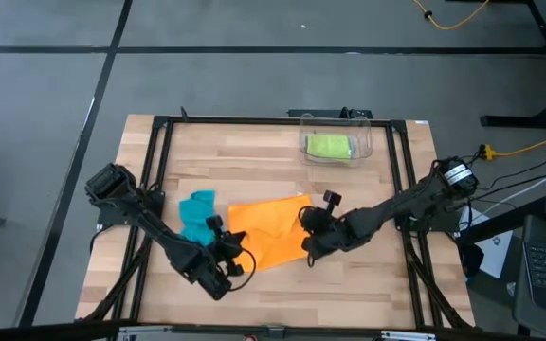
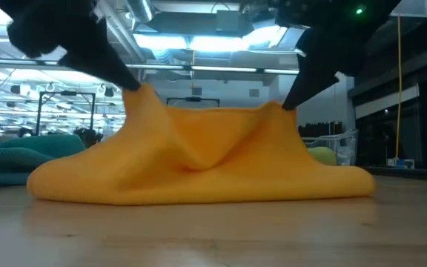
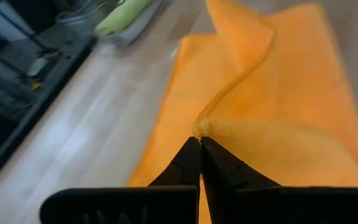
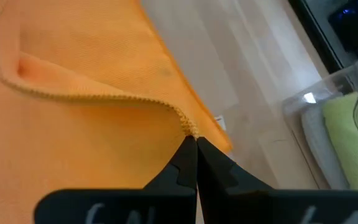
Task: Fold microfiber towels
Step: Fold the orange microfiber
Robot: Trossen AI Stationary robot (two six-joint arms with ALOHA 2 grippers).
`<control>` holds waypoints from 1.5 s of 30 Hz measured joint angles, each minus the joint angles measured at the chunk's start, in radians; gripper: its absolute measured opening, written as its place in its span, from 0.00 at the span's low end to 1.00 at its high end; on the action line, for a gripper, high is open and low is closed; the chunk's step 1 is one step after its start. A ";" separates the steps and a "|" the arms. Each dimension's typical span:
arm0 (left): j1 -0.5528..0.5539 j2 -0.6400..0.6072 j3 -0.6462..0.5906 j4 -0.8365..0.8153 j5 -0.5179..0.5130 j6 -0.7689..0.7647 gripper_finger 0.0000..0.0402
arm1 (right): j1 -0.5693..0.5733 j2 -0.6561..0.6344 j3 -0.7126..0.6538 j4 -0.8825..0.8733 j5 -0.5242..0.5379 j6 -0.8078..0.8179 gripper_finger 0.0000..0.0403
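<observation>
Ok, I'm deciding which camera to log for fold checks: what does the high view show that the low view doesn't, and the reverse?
Only the high view shows both arms whole and all of the clear bin at the table's far edge holding the lime green towel; both views show the teal towel beside the orange towel.

Only the low view shows the orange towel's profile: two pinched points lifted into peaks, a sag between them, the rest draped on the table.

Both show the left gripper and right gripper shut on the orange towel's edge.

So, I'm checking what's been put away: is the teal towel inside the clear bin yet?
No: the teal towel lies on the table beside the orange towel; the clear bin holds a lime green one.
</observation>
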 joint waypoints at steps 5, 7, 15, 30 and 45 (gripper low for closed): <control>0.046 0.012 0.000 -0.104 0.090 -0.065 0.00 | -0.055 0.001 0.000 0.001 -0.004 -0.021 0.00; 0.062 0.011 0.000 -0.114 0.096 -0.065 0.00 | -0.077 0.004 0.000 0.002 -0.008 -0.032 0.00; 0.108 0.011 0.001 -0.267 0.170 -0.160 0.00 | -0.149 0.029 0.000 -0.005 -0.083 -0.073 0.00; 0.168 0.011 0.001 -0.359 0.265 -0.165 0.01 | -0.217 0.132 0.000 0.014 -0.109 -0.076 0.09; 0.234 0.000 0.000 -0.435 0.258 -0.109 0.19 | -0.216 0.132 0.000 0.004 -0.092 -0.109 0.34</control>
